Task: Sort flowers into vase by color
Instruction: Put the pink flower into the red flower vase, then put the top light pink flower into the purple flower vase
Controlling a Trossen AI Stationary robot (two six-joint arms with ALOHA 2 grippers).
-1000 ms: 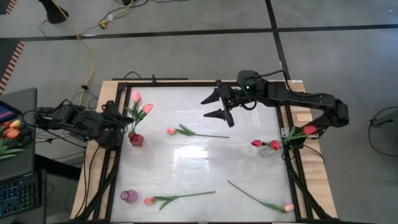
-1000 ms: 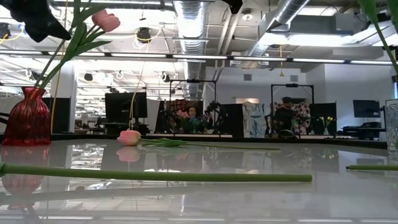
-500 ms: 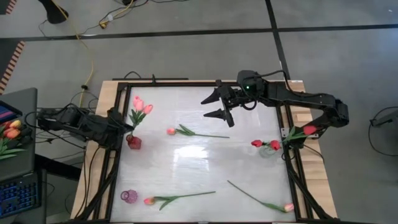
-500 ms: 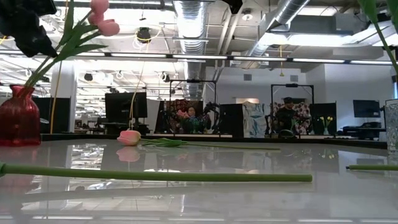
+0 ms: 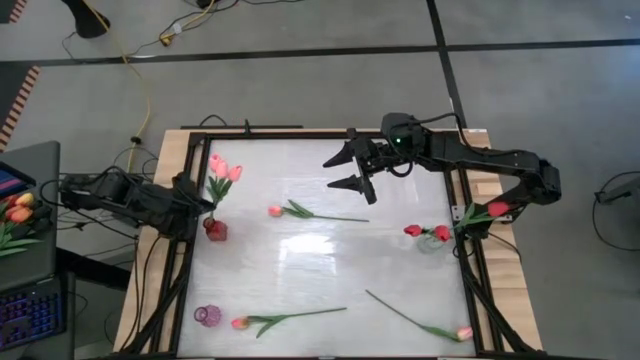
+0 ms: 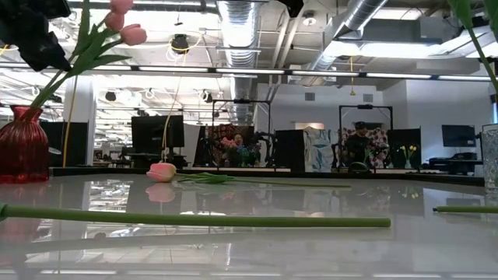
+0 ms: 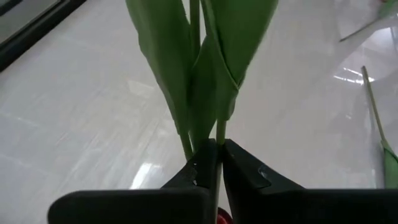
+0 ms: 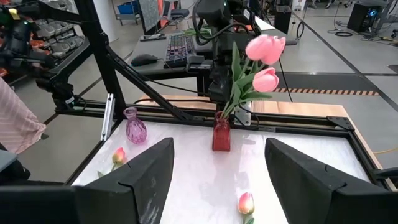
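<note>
Three pink tulips (image 5: 226, 168) stand with their stems in a small red vase (image 5: 214, 229) near the table's left edge; my left gripper (image 5: 200, 203) is shut on those stems just above the vase. My right gripper (image 5: 346, 172) hangs open over the far middle of the table, touching nothing. Three pink-budded tulips lie flat on the table: one in the middle (image 5: 276, 211), one near the near edge (image 5: 240, 323), one at the near right (image 5: 463, 333). Red tulips (image 5: 428, 232) stand in a clear vase (image 5: 430, 244) at the right. A purple vase (image 5: 205, 315) stands empty-looking at the near left. My left gripper pinches the lower stems and leaf bases (image 7: 214, 134) of the pink tulips between its two fingers (image 7: 244, 171), just above the red vase's mouth (image 7: 221, 216). It comes from the table's left side, across the stems. The stems stay in the vase and lean toward the far right.
A dark frame (image 5: 184, 270) runs around the white table top. Beyond the left edge lie a laptop and orange tulips (image 5: 18, 212). In the low view a long stem (image 6: 194, 220) lies across the foreground. Bare table shows between the lying tulips.
My left gripper, still shut on the stems, has come down a little. The red vase has slid a little toward the table's left edge, and the pink buds have swung slightly.
</note>
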